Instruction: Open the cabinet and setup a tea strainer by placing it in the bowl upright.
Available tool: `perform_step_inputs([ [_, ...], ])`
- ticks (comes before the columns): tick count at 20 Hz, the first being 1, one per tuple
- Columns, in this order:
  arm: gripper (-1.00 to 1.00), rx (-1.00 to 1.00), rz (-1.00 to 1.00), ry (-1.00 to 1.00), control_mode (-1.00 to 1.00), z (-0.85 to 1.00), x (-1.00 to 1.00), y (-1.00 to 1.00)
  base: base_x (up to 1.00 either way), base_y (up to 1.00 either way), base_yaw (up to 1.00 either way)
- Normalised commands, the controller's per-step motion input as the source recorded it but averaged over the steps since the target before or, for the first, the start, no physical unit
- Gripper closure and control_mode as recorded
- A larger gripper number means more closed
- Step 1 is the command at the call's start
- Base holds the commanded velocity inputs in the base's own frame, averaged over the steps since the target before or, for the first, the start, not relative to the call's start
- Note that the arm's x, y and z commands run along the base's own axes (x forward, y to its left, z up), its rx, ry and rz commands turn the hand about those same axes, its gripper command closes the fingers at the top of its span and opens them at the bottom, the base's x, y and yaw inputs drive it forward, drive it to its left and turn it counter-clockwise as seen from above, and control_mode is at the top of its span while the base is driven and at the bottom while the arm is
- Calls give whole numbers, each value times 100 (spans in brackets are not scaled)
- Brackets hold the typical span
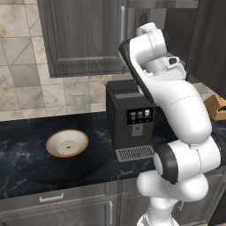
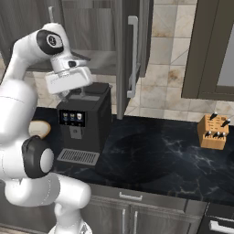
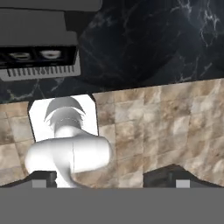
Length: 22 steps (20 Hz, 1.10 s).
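My claw (image 3: 109,178) is released: in the hand view its two dark fingertips (image 3: 42,178) stand far apart at the bottom, with nothing held between them. It hangs high, pointing down, over the floor in front of the black coffee machine (image 2: 82,125). In the right base view I see it under my white hand, in front of the machine's left part (image 2: 68,94).

The cabinet (image 1: 84,37) hangs on the wall above the bench (image 1: 26,159). In the left base view its left door lies flat and closed, with its thin silver bar handle (image 1: 122,26) running down the right edge. In the right base view the other door (image 2: 122,59) stands swung out towards me. I see it nearly edge-on, with its long handle (image 2: 133,50) on the outer face, and its lower edge hangs just beside the coffee machine's right side. My raised arm covers only the lower left of the cabinet's open part, but I cannot tell what sits on its shelves.

The bowl (image 1: 67,143) rests upright on the dark marble bench to the left of the coffee machine, near it but apart. Its cream inside faces up with a faint speckled centre, and it holds nothing. In the right base view a bit of its tan rim peeks from behind my arm.

A wooden knife block (image 2: 213,131) stands well apart, at the far right of the bench. A wall socket (image 1: 79,101) sits on the tiles above the bowl.
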Motion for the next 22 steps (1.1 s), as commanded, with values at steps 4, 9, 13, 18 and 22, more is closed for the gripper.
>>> perform_step_inputs([
  [4,-100,15,-23,-85,-100,12,-5,45,0,0,0],
  [9,-100,1,2,-77,-100,51,0,10,0,0,0],
  [13,-100,-8,10,-64,-100,66,0,5,0,0,0],
  [18,-100,-3,8,-51,-100,61,12,36,0,0,0],
  [22,-100,0,1,-11,-100,28,31,16,0,0,0],
])
